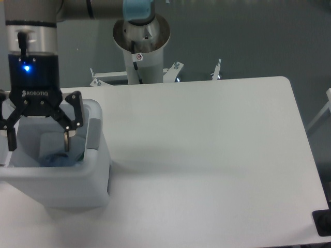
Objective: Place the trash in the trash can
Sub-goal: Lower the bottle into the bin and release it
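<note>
The pincer (pixel 37 139) is hanging over the open trash can (pixel 62 181) at the counter's (pixel 207 155) near left corner, its two black fingers (pixel 66 138) spread wide with nothing between them. A blue light is glowing on the dark wrist body above it, under a silver collar.

Down inside the bin, a bluish translucent lump is showing near the bottom, just below the right fingertip; this is reading as the crushed bottle (pixel 58 160), lying low against the front wall. It is too blurred to tell which way its long axis or cap end is pointing, and the label colour is not making itself out. The flat plastic packet cannot be picked out from the pale interior.

The trash can is a boxy white plastic tub with rounded corners and smooth, slightly glossy walls. A grey tab (pixel 94 134) is sitting upright on its right rim. Its left side is running off the edge of the view.

The counter is a smooth matte white slab with rounded corners. Behind it the arm's pale cylindrical base (pixel 141 46) is standing on a metal bracket, against a dark grey floor.
</note>
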Controlling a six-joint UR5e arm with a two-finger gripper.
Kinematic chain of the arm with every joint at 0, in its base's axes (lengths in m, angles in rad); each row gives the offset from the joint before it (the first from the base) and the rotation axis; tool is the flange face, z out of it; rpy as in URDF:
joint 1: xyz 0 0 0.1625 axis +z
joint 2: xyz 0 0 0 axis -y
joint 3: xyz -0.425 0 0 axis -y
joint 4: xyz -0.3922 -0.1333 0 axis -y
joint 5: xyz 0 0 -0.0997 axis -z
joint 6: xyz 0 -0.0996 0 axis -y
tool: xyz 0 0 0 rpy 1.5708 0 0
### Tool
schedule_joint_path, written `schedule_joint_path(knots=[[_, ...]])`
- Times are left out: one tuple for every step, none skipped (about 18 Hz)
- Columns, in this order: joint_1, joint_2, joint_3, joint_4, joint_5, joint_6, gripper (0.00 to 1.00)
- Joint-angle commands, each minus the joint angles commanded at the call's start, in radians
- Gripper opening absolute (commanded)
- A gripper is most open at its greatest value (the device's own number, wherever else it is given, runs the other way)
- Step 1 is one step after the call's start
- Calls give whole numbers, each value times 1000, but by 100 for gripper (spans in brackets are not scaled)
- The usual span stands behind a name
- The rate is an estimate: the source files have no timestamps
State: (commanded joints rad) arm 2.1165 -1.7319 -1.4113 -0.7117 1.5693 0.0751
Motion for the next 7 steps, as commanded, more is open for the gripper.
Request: schedule_joint_path(knots=[[25,0,2,1,-3,6,100],[43,-1,-3,0,-2,15,100],[48,0,-11,0,4,49,100],[49,2,-15,-2,9,92,100],[49,5,-21,-8,12,119,100],[49,11,-27,-8,12,126,100],[53,14,-34,-11,12,124,100]])
